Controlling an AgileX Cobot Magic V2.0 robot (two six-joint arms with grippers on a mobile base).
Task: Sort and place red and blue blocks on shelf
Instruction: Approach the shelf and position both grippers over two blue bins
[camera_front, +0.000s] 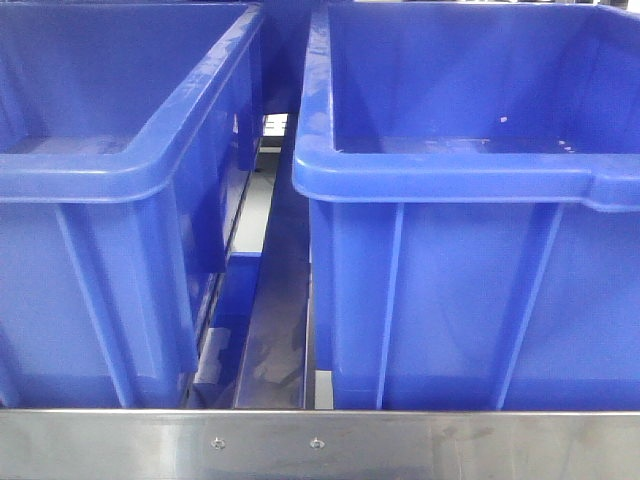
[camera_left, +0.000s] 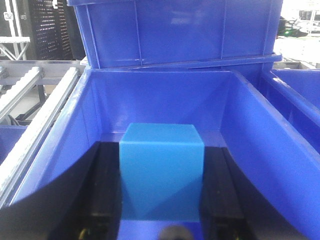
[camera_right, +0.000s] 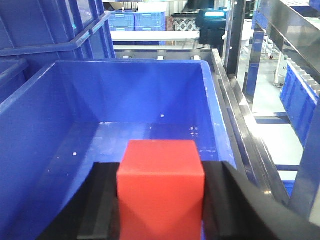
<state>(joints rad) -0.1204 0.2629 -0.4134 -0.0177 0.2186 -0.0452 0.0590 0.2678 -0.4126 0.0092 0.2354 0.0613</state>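
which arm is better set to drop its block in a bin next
Neither. The left fingers hold the blue cube in front of the blue bin. The right fingers hold the red cube about as high, in front of the other bin. Neither is ready to release.

- The left gripper (camera_left: 161, 148) is matte black. Its two fingers (camera_left: 102, 190) are broad, flat plates whose outer edges curve in towards the tips.
- A raised strip runs lengthwise along the inner side of each finger.
- A dark grey round knob (camera_left: 172, 233), blurred, sits at the base between them.
- The right gripper (camera_right: 160, 165) is the same matte black, with the same stepped inner strips (camera_right: 100, 210) and curved outer edges.
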